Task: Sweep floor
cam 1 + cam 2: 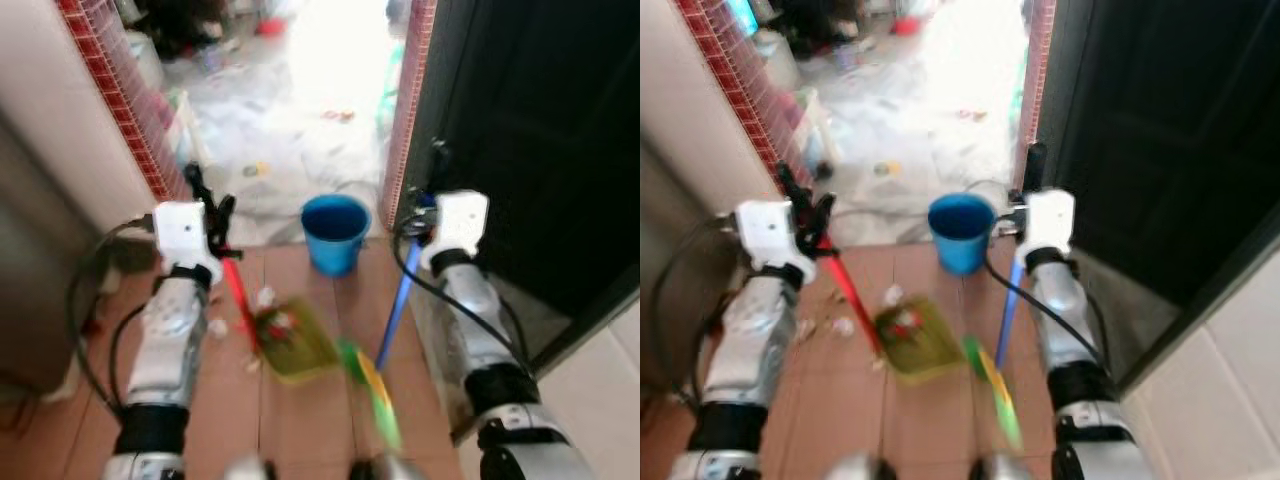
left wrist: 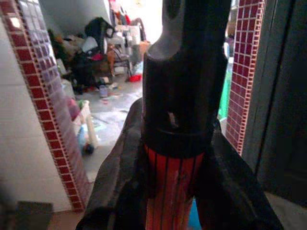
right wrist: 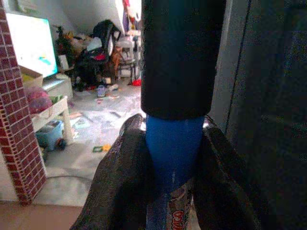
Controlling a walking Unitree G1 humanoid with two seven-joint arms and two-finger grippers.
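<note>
The left gripper (image 1: 207, 215) has its jaws clamped on the red dustpan handle (image 1: 238, 292), whose yellow-green dustpan (image 1: 295, 342) rests on the tiled floor (image 1: 300, 420) holding litter. The right gripper (image 1: 432, 205) grips the blue broom handle (image 1: 398, 305), its green bristles (image 1: 372, 392) near the pan. A blue bucket (image 1: 335, 232) stands farther off.

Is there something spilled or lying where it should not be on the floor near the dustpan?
Yes. Small pale scraps of litter lie loose on the brown tiles, left of the dustpan, not yet swept in. Other scraps already sit in the pan. Beyond the blue bucket, the bright room's floor is strewn with more litter.
</note>
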